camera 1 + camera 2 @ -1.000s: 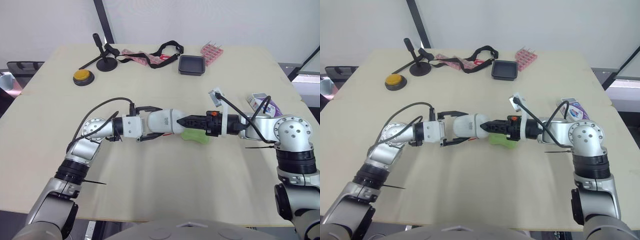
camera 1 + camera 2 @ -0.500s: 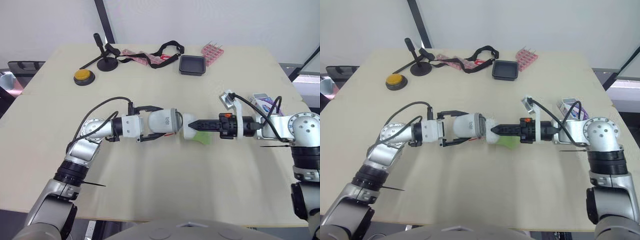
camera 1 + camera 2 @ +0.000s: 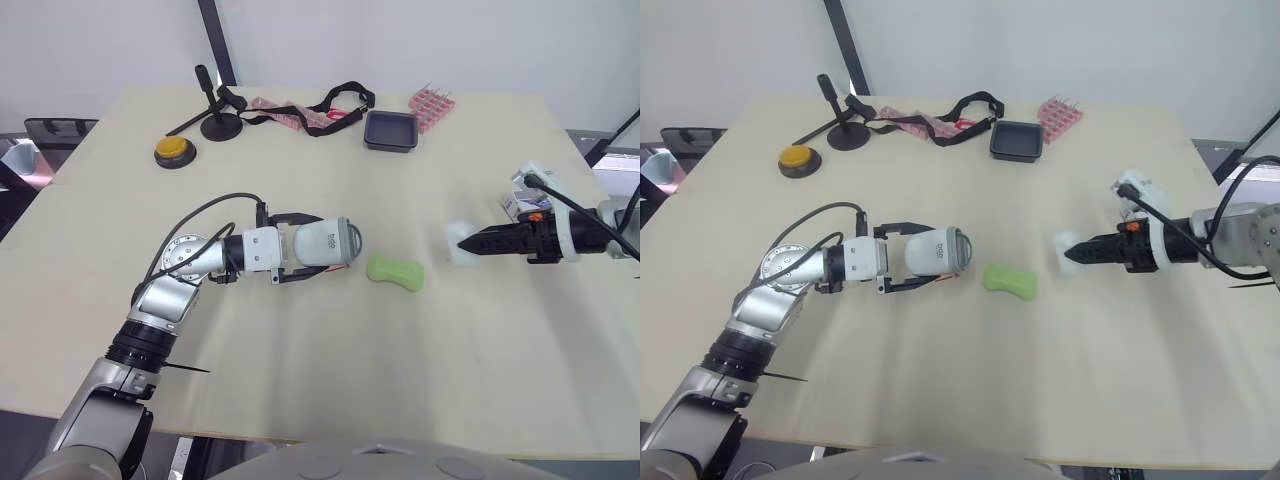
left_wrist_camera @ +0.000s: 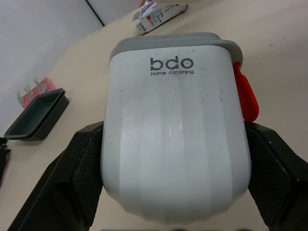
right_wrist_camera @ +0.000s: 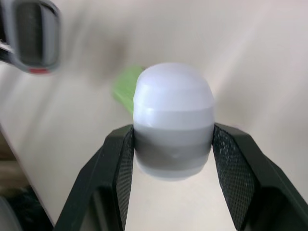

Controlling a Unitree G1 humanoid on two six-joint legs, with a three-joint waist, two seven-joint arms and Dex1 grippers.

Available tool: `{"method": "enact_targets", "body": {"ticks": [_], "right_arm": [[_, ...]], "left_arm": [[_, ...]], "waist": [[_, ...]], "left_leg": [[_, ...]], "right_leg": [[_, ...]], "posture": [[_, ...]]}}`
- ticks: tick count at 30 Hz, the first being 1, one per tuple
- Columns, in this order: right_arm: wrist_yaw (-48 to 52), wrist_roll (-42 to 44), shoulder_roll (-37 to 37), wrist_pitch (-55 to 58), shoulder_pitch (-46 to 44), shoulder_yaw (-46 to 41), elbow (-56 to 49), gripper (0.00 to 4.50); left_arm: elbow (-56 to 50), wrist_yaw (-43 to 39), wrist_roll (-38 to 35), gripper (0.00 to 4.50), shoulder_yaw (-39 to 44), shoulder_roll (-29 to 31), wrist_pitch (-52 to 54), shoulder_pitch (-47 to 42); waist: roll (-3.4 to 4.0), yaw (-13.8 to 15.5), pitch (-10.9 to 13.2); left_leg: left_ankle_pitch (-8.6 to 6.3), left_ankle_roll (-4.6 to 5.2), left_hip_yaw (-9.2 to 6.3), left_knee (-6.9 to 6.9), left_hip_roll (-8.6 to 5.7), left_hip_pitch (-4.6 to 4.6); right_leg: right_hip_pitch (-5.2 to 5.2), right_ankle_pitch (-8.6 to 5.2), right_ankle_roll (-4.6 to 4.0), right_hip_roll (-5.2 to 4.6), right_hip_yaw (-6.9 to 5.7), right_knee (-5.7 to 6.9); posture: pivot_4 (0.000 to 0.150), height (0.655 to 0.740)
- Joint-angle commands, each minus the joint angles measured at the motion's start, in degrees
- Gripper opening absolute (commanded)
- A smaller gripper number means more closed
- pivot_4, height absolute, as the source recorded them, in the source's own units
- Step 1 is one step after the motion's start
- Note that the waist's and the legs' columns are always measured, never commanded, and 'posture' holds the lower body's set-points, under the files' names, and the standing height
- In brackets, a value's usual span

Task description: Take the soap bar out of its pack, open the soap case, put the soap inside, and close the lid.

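My left gripper point(image 3: 318, 244) is shut on the soap case point(image 3: 328, 243), a white body with a grey rim and a red latch point(image 4: 246, 96), lying on its side with its open end facing right. The case's pale lid point(image 3: 458, 245) is off and sits between the fingers of my right gripper point(image 3: 467, 243), well to the right of the case and a hand's width above the table. A green soap bar point(image 3: 395, 272) lies bare on the table between case and lid. The soap pack point(image 4: 159, 9), a white and purple box, rests near the right edge.
At the back of the table point(image 3: 300, 380) stand a black tray point(image 3: 389, 131), a pink rack point(image 3: 430, 100), a black strap point(image 3: 325, 105), a black stand point(image 3: 215, 120) and a yellow button point(image 3: 171, 151).
My right gripper has pulled the lid off the case and carried it far to the right. The green soap now shows fully. The left gripper and case have stayed put.
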Motion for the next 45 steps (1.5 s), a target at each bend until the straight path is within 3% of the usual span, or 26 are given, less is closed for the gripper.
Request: {"method": "enact_targets", "body": {"ticks": [1, 11, 21, 26, 28, 34, 38, 41, 45], "right_arm": [[6.6, -17.5, -4.6, -10.5, -1.6, 11.0, -2.0, 2.0], [14.8, -39.9, 1.0, -23.6, -6.5, 22.1, 4.5, 2.0], [18.8, -47.1, 5.3, -27.2, -6.8, 21.0, 9.4, 2.0], [19.4, -48.8, 6.5, -27.7, -6.4, 19.6, 10.7, 3.85], [20.0, -48.2, 6.1, -28.0, -5.7, 17.8, 9.6, 4.49], [19.7, -44.3, 6.0, -30.2, -3.4, 7.4, 7.6, 4.49], [21.6, -36.0, 8.8, -36.1, 1.0, -5.7, 6.8, 4.49], [23.2, -29.6, 13.1, -41.8, 7.1, -15.0, 4.1, 4.49], [21.9, -25.2, 20.2, -46.8, 18.8, -21.2, -3.5, 4.49]], "left_arm": [[-2.3, -0.1, -1.3, 3.48, 0.5, 0.2, 0.2, -0.4], [-3.0, 0.1, -1.0, 3.48, 0.5, 0.4, 0.7, 0.1], [-3.7, 0.5, -0.8, 3.48, 0.5, 0.4, 1.0, 0.7], [-3.7, 0.6, -0.7, 3.48, 0.5, 0.4, 1.1, 0.8], [-3.9, 0.8, -0.8, 3.48, 0.5, 0.4, 1.6, 1.2], [-3.6, 1.3, -1.8, 3.48, 1.3, 0.2, 5.0, 1.2], [-2.8, 1.4, -3.4, 3.48, 2.1, 0.6, 11.7, 0.3], [-1.6, -0.1, -4.3, 3.48, 2.2, 1.3, 15.9, -1.2], [-0.1, -3.2, -3.7, 3.48, 0.6, 2.8, 19.8, -3.9]], "waist": [[0.0, 0.0, 0.0], [0.0, -0.5, 0.0], [-0.02, -0.8, 0.0], [-0.01, -0.8, 0.0], [-0.01, -0.8, 0.0], [0.0, -0.7, 0.0], [-0.01, -0.6, 0.0], [-0.02, -0.5, 0.0], [-0.02, 0.1, 0.0]], "left_leg": [[0.0, 0.0, 0.0, 0.0, 0.0, 0.0], [0.0, 0.05, 0.01, 0.07, 0.01, -0.03], [-0.04, 0.13, 0.02, 0.34, 0.01, -0.02], [-0.04, 0.14, 0.02, 0.37, 0.01, -0.03], [-0.04, 0.14, 0.02, 0.37, 0.01, -0.03], [-0.04, 0.15, 0.03, 0.37, 0.02, -0.02], [-0.06, 0.17, 0.04, 0.38, 0.02, -0.02], [-0.22, 0.46, 0.05, 0.41, 0.05, -0.03], [-0.3, 0.61, 0.07, 0.49, 0.07, -0.03]], "right_leg": [[0.0, 0.0, 0.0, 0.0, 0.0, 0.0], [-0.04, -0.01, -0.02, -0.01, 0.11, 0.12], [-0.04, -0.02, -0.05, -0.04, 0.09, 0.32], [-0.05, -0.14, -0.26, -0.04, 0.09, 0.36], [-0.07, -0.14, -0.26, -0.04, 0.09, 0.39], [-0.07, -0.13, -0.25, -0.03, 0.12, 0.4], [-0.07, -0.14, -0.26, -0.04, 0.17, 0.4], [-0.07, -0.15, -0.28, -0.04, 0.17, 0.4], [-0.1, -0.16, -0.28, -0.02, 0.12, 0.4]], "posture": [[0.15, 0.74], [0.15, 0.74], [0.15, 0.74], [0.15, 0.74], [0.15, 0.74], [0.15, 0.74], [0.15, 0.74], [0.15, 0.74], [0.15, 0.74]]}}
